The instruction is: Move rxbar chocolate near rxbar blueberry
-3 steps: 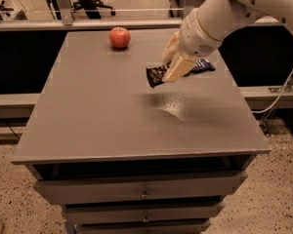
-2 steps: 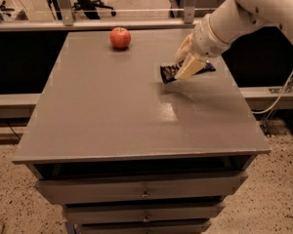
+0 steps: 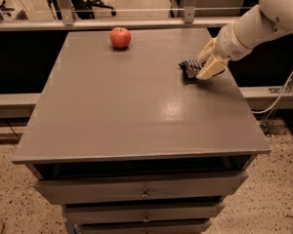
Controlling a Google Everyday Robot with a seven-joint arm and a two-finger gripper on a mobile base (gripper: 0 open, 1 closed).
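Note:
My gripper (image 3: 201, 70) is low over the right side of the grey table (image 3: 136, 111), close to its right edge. It is shut on the rxbar chocolate (image 3: 188, 68), a dark glossy bar that sticks out to the left of the cream fingers (image 3: 208, 67) and rests at or just above the tabletop. The rxbar blueberry shows only in part; the fingers and wrist cover part of the spot just behind and to the right of the black bar.
A red apple (image 3: 120, 37) sits at the back of the table, left of centre. A metal rail (image 3: 136, 23) runs behind the table. A cable (image 3: 283, 89) hangs by the right edge. Drawers (image 3: 144, 191) are below the tabletop.
My gripper has carried the black bar to the right and lowered it towards the tabletop near the right edge. The blue bar seen behind the gripper earlier is now partly covered.

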